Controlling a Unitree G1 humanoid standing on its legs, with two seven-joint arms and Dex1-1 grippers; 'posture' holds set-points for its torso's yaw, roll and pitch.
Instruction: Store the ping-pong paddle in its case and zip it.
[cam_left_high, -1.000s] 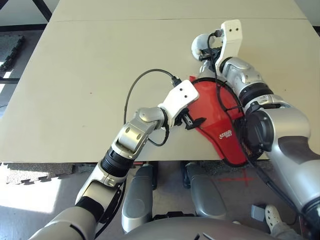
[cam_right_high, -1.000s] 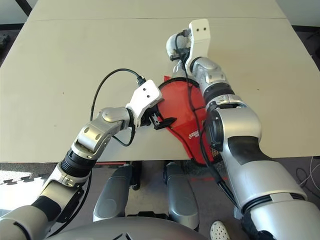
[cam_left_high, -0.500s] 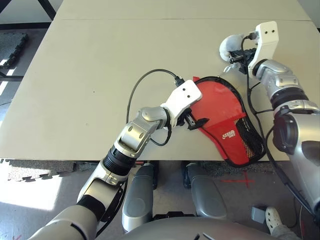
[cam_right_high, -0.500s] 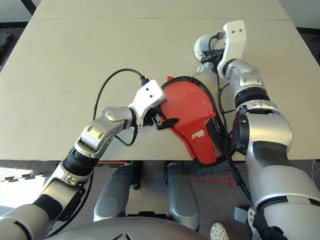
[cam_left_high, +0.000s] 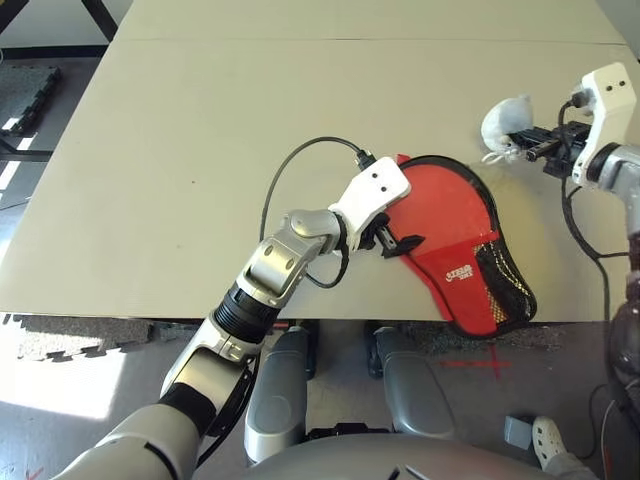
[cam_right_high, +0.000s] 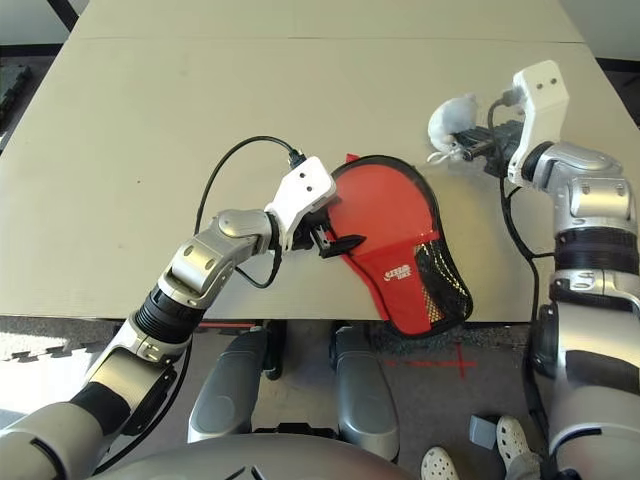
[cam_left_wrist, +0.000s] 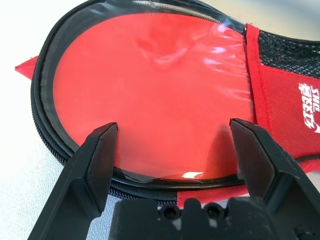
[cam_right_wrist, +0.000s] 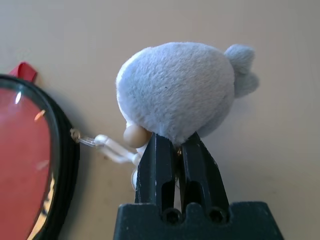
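The red case (cam_left_high: 450, 215) with black edging and a black mesh pocket (cam_left_high: 505, 285) lies flat near the table's front edge, its narrow end past the edge. Its round part (cam_left_wrist: 150, 85) is glossy red under clear film; I cannot tell whether that is the ping-pong paddle. My left gripper (cam_left_high: 395, 240) stands open at the case's left rim, jaws wide over the zip edge (cam_left_wrist: 75, 160). To the right of the case, my right gripper (cam_left_high: 530, 148) is shut at the base of a grey plush charm (cam_right_wrist: 180, 90). A clear strap (cam_right_wrist: 107, 145) links the charm to the zip pull.
The beige table (cam_left_high: 200, 150) stretches wide to the left and back, with a seam across its far part. A black cable (cam_left_high: 290, 165) loops from my left wrist over the table. The front edge runs under the case's narrow end.
My right arm has swung right, off the case, carrying the plush charm from the case's top to beyond its right side. The left gripper has stayed open at the case's left rim.
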